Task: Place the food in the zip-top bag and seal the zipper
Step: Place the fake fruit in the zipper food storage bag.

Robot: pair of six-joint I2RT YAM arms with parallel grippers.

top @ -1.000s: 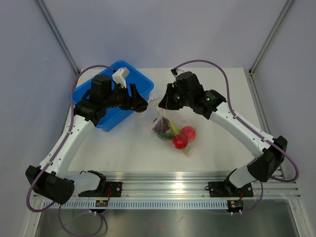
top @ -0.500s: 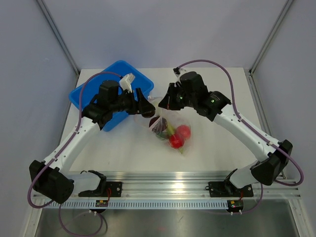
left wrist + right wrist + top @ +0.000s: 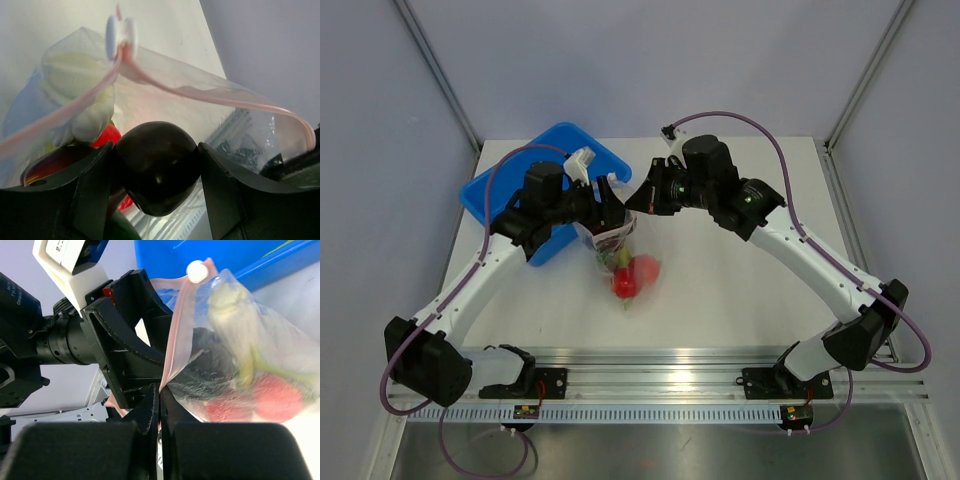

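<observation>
My left gripper (image 3: 156,148) is shut on a dark maroon round fruit (image 3: 157,172) and holds it at the open mouth of the zip-top bag (image 3: 200,112). The pink-red zipper (image 3: 220,97) with its white slider (image 3: 121,32) runs along the mouth. My right gripper (image 3: 160,390) is shut on the zipper edge (image 3: 177,330) and holds the bag (image 3: 250,355) up. Inside the bag are a pale stalk (image 3: 230,315), a dark fruit (image 3: 210,370) and red fruits (image 3: 275,395). In the top view the bag (image 3: 623,262) hangs between the left gripper (image 3: 610,203) and the right gripper (image 3: 638,200).
A blue plastic bin (image 3: 510,195) stands at the back left, just behind the left arm, and also shows in the right wrist view (image 3: 225,255). The white table (image 3: 750,290) ends at a metal rail along its near edge.
My right gripper has lifted the bag and carried it left. My left gripper has moved right with the dark fruit up to the bag's mouth.
</observation>
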